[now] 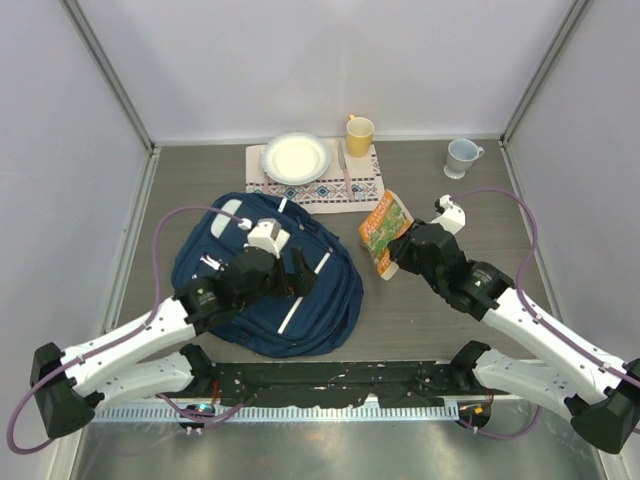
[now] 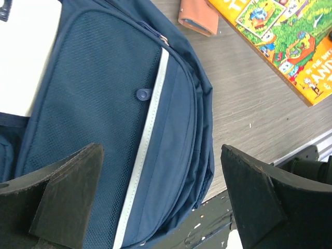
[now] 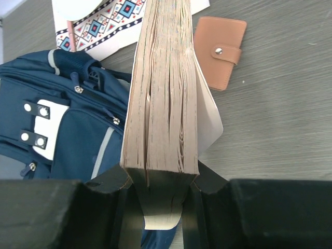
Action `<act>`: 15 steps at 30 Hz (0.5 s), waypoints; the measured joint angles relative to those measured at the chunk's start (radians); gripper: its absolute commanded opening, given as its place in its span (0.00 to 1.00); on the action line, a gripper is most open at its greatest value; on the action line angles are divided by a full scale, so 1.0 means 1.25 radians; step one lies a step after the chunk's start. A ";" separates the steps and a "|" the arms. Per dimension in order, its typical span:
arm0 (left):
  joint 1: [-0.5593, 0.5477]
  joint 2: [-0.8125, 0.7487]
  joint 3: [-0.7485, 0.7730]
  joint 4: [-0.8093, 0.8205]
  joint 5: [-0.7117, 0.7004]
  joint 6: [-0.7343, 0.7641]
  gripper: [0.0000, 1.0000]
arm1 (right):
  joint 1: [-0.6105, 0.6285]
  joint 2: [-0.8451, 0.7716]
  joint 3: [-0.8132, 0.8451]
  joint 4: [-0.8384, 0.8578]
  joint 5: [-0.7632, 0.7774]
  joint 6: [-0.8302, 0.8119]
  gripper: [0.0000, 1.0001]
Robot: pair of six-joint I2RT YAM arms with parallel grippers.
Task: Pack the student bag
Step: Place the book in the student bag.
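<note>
The navy student bag lies flat left of centre, white stripe and buckle patch up; it fills the left wrist view and shows in the right wrist view. My left gripper is open and empty just above the bag's front pocket. My right gripper is shut on a thick book with an orange-green cover, held on edge above the table right of the bag; its page edges face the right wrist camera, and its cover shows in the left wrist view.
A tan wallet lies on the table beside the book. A patterned placemat at the back holds a white plate. A yellow mug and a pale blue cup stand behind.
</note>
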 measured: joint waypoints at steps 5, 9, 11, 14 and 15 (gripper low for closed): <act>-0.089 0.062 0.054 -0.040 -0.070 0.025 1.00 | 0.000 -0.033 0.000 -0.060 0.049 -0.006 0.01; -0.173 0.118 0.101 -0.090 -0.140 0.051 1.00 | -0.001 -0.099 0.003 -0.131 0.125 -0.007 0.01; -0.206 0.141 0.117 -0.102 -0.157 0.063 1.00 | -0.003 -0.121 0.009 -0.154 0.150 -0.008 0.01; -0.262 0.182 0.144 -0.117 -0.181 0.072 1.00 | -0.009 -0.145 0.027 -0.187 0.182 -0.015 0.01; -0.283 0.203 0.157 -0.122 -0.188 0.078 1.00 | -0.009 -0.148 0.032 -0.191 0.188 -0.018 0.01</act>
